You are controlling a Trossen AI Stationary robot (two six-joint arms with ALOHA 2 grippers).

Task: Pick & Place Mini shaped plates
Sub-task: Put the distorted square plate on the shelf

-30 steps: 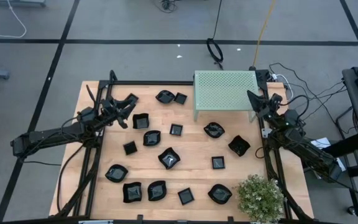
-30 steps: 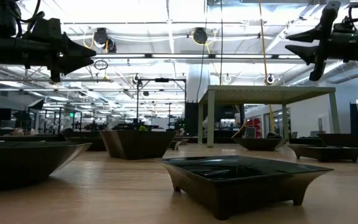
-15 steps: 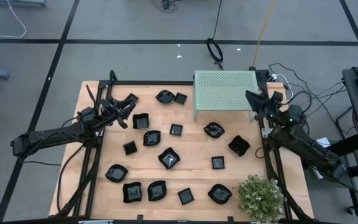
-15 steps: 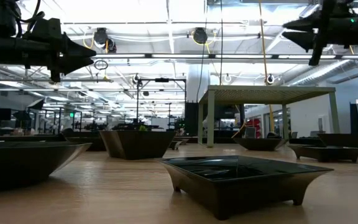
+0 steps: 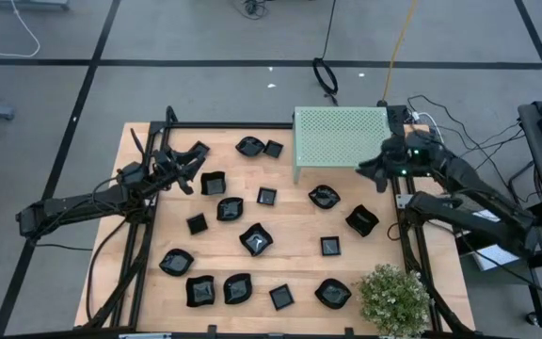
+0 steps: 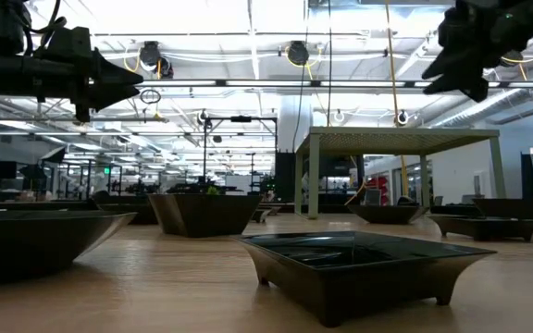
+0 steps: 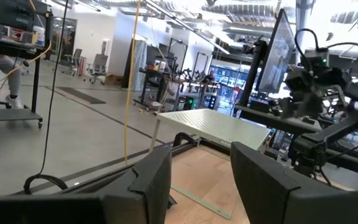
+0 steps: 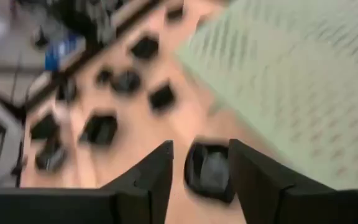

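Observation:
Several small glossy black mini shaped plates lie flat and scattered over the wooden table, among them a wavy one and a square one. My right gripper hangs open, high above the table by the pale green box's near right corner. It is tipped downward, and the wavy plate shows beyond its fingers, untouched. My left gripper stands open and empty above the table's far left part.
The pale green perforated box stands on legs at the far right of the table. A small potted plant sits at the near right corner. Dark frame rails run along the table's sides. A square plate lies close to the low camera.
My right gripper has dipped, swung a little toward the table's left past the box's corner, and tipped from pointing level to slanting down at the table. The plates and my left arm have kept still.

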